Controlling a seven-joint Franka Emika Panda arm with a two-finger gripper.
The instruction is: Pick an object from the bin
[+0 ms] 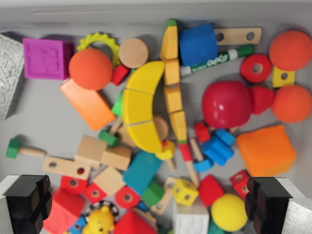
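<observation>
With its fingers (27, 200) spread wide and gripping nothing, the gripper (146, 201) is hovering over the bin (44, 126), where the yellow banana (141, 109) is lying just right of the orange ball (90, 68), so descending squarely over one uncrowded piece looks wisest.

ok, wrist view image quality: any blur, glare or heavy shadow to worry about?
Wrist view: slightly soft overall, and the marker's print is only roughly readable. Lighting is even and diffuse, with faint shadows on the bin floor. There is mild sheen on the red dome toy but no blown glare. The gripper fingers at the bottom corners are the blurriest part and cut off some toys.
</observation>
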